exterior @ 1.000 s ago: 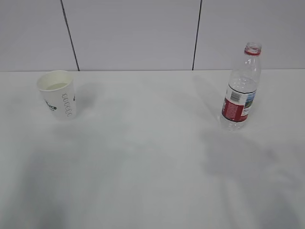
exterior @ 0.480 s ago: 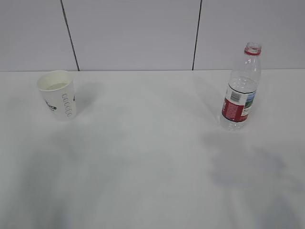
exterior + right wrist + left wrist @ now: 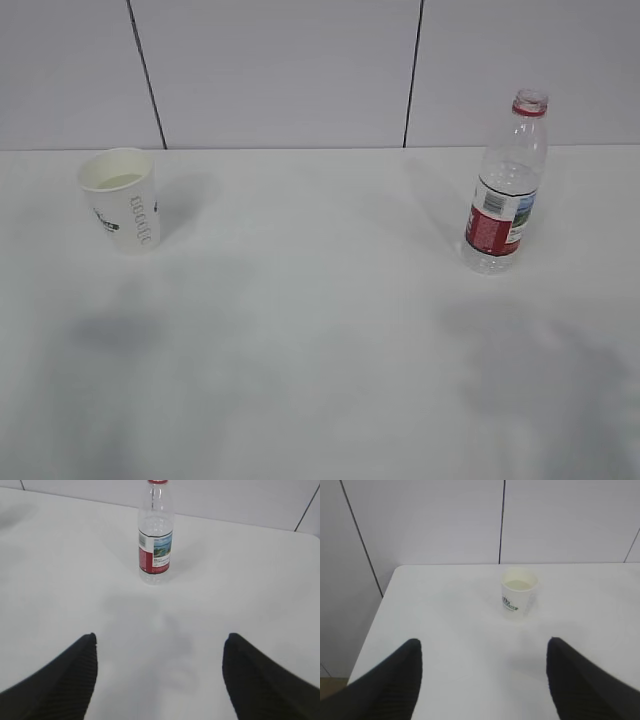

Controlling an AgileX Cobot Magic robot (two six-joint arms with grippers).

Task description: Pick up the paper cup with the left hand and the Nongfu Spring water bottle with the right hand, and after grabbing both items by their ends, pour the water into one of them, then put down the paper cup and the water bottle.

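Observation:
The white paper cup [image 3: 122,198] with green and grey print stands upright at the far left of the table; it also shows ahead of the left gripper [image 3: 482,647], well beyond the fingertips, as the paper cup [image 3: 517,592]. The clear Nongfu Spring water bottle [image 3: 505,190], capless with a red-and-white label, stands upright at the far right, with a little water low in it. Seen from the right wrist, the bottle [image 3: 156,540] stands far ahead of the right gripper [image 3: 160,642]. Both grippers are open and hold nothing. Neither arm shows in the exterior view.
The white table [image 3: 320,330] carries only soft arm shadows near its front. A white panelled wall [image 3: 280,70] rises behind it. In the left wrist view the table's left edge [image 3: 372,625] drops off beside the left fingertip.
Cup and bottle have stayed put. The arm shadows on the front of the table have slid nearer the near edge, on both sides.

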